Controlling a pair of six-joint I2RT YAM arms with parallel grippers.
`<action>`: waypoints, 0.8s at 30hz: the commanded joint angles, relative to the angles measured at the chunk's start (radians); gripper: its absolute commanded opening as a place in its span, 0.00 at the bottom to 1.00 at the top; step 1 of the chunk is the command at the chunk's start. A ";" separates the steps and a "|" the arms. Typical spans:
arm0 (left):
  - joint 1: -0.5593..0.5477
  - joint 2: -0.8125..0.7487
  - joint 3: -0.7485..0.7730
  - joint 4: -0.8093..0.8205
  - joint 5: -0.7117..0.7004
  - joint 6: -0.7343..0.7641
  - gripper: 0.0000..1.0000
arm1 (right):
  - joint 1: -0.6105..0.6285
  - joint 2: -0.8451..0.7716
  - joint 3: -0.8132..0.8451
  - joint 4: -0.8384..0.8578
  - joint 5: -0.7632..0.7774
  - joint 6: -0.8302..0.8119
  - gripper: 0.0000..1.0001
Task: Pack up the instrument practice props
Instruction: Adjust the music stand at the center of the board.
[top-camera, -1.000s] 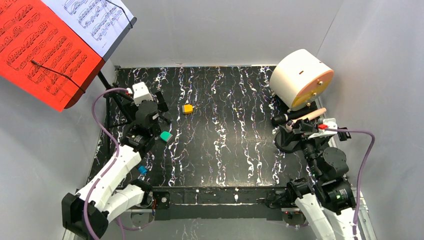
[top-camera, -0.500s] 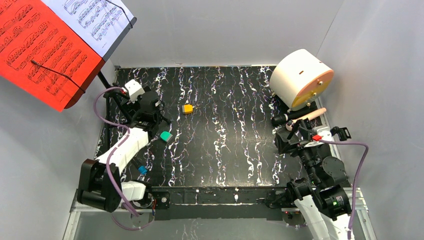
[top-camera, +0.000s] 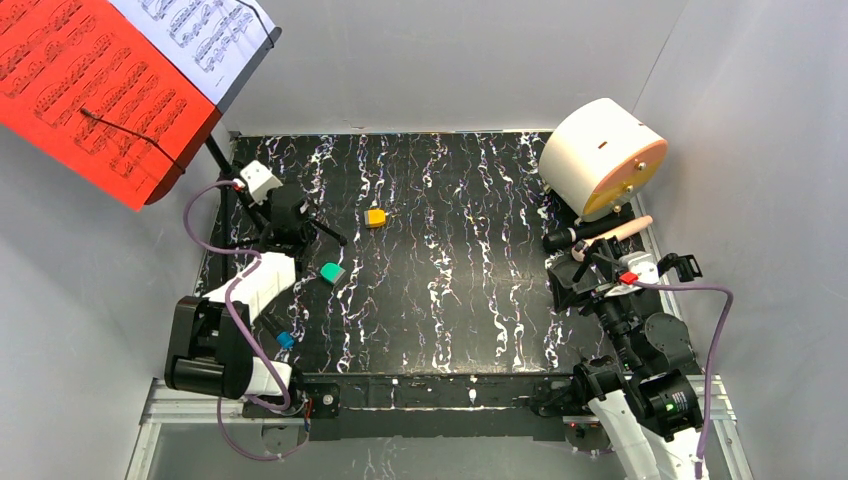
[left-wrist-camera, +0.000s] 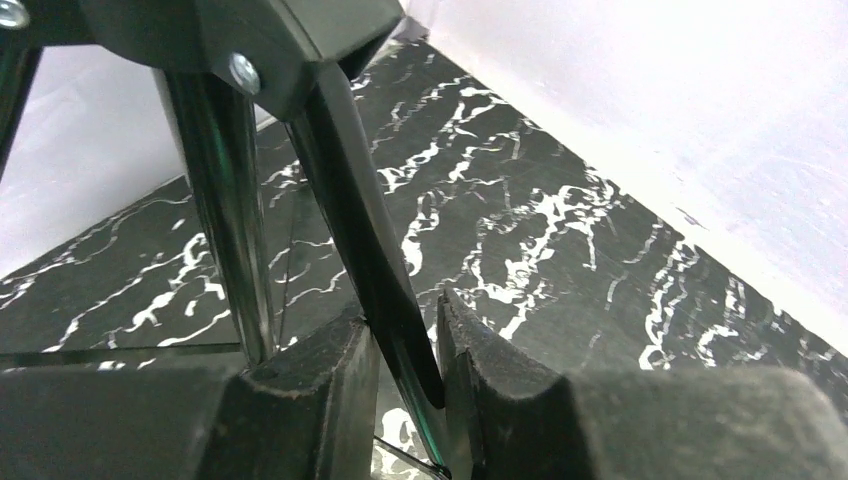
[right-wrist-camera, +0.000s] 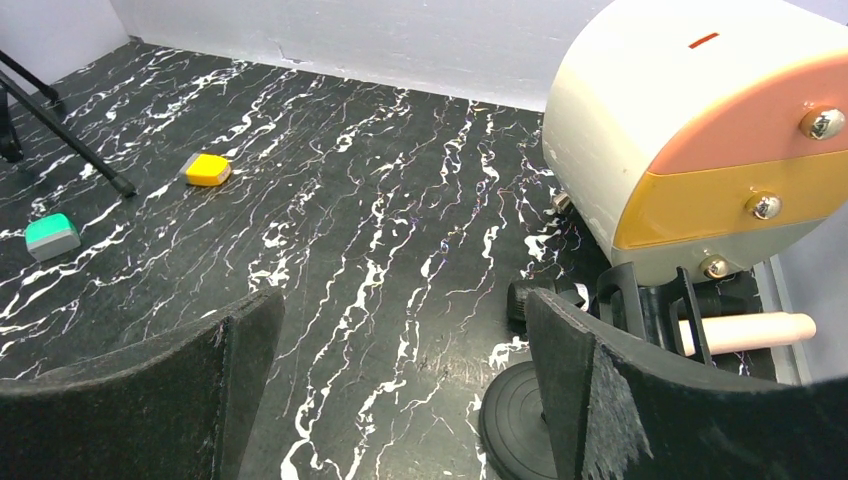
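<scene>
Black white-veined counter (top-camera: 450, 300) filled the view. Black music rack (top-camera: 214, 153) stood at far left, tilted. It carried 1 red sheet (top-camera: 90, 80) and 1 white sheet (top-camera: 210, 25), both held by thin wire arms. White cylinder (top-camera: 590, 150) with an orange face sat at far right, on its side.

Left gripper (left-wrist-camera: 400, 315) was low at the rack's tripod, jaws closed on 1 black tripod leg, pads touching it on both sides. A shiny metal tube stood just left of that leg.

Right gripper (right-wrist-camera: 400, 320) hovered at near right, jaws spread wide, holding nothing.

2 microphones lay just near of the cylinder at the right edge: black microphone (top-camera: 565, 238) to the left, beige-headed microphone (top-camera: 630, 228) to the right. Round black base (right-wrist-camera: 510, 420) sat on the counter just beside the right jaw.

3 small blocks lay well apart on the left half: yellow block (top-camera: 375, 217) far, teal block (top-camera: 332, 272) nearer, blue block (top-camera: 286, 339) nearest.
</scene>
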 joint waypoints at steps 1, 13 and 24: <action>-0.009 -0.017 -0.039 0.085 0.224 0.038 0.08 | -0.002 -0.014 0.013 0.025 -0.014 -0.020 0.99; -0.010 0.024 -0.099 0.231 0.778 0.007 0.00 | -0.001 -0.014 0.013 0.023 -0.048 -0.020 0.99; -0.070 0.184 -0.014 0.305 1.169 -0.005 0.00 | -0.002 -0.014 0.013 0.023 -0.056 -0.020 0.99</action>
